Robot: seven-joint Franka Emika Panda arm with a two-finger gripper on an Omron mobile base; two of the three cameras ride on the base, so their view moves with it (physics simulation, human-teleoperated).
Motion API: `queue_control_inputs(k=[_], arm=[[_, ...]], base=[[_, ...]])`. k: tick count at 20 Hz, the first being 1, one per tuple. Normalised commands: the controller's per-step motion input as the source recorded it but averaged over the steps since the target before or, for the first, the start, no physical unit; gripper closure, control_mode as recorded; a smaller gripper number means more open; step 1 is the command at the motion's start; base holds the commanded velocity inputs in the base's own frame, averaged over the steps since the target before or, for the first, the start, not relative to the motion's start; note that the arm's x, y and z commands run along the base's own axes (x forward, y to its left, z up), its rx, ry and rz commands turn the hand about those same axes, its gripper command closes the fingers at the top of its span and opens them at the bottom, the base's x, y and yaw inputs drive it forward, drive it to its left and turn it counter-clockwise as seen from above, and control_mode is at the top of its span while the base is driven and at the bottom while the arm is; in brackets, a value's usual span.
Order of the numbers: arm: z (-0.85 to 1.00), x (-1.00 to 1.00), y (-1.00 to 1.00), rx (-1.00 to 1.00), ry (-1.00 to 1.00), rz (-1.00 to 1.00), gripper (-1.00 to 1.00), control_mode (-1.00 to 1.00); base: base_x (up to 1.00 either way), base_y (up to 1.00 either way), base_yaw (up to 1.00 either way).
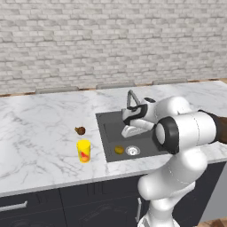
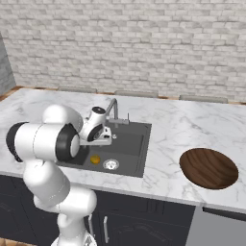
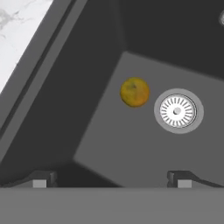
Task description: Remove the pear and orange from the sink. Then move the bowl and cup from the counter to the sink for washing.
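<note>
Below the gripper (image 3: pixel 112 178) lies the sink (image 1: pixel 107 122), a dark grey basin sunk into the marble counter (image 1: pixel 40 128), and the hand hangs over it with its two finger tips spread wide and nothing between them. Well off to the far side of the hand from the cup, the bowl (image 2: pixel 209 167) sits on the counter beyond the sink's rim, wide, shallow and wood-brown, not yet moved. On the other side, past the near rim of the basin, stands the yellow cup (image 1: pixel 84 150), upright on the marble and likewise untouched. Just behind the cup, and a little farther from the hand, rests the pear (image 1: pixel 80 130), small and reddish-brown; it is already out on the counter, so I judge that half of the clearing is done. Ahead of the finger tips in the hand view, on the basin floor, the orange (image 3: pixel 134 92) sits just beside the round steel drain (image 3: pixel 178 110), apart from it and from the walls. The faucet (image 2: pixel 113 108) rises at the back of the basin, close by the wrist. By my reckoning the orange is the step in hand: it must be lifted out before the bowl and then the cup can go into the sink, which leaves three of the four moves outstanding.
</note>
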Motion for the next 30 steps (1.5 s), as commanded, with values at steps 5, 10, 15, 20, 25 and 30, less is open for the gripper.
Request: queue_control_inputs(k=[5, 10, 15, 20, 25, 30], arm=[[-0.21, 0.06, 0.00, 0.04, 0.00, 0.00, -1.00, -1.00], [-0.21, 0.08, 0.00, 0.05, 0.00, 0.00, -1.00, -1.00], [-0.15, 0.14, 0.00, 0.02, 0.00, 0.00, -1.00, -1.00], [-0.12, 0.17, 0.00, 0.00, 0.00, 0.00, -1.00, -1.00], [-0.13, 0.16, 0.00, 0.01, 0.00, 0.00, -1.00, -1.00], [-0.15, 0.16, 0.01, 0.01, 0.00, 0.00, -1.00, -1.00]], base=[[0.00, 0.00, 0.00], [0.00, 0.00, 0.00], [0.00, 0.00, 0.00], [0.00, 0.00, 0.00], [0.00, 0.00, 0.00], [0.00, 0.00, 0.00]])
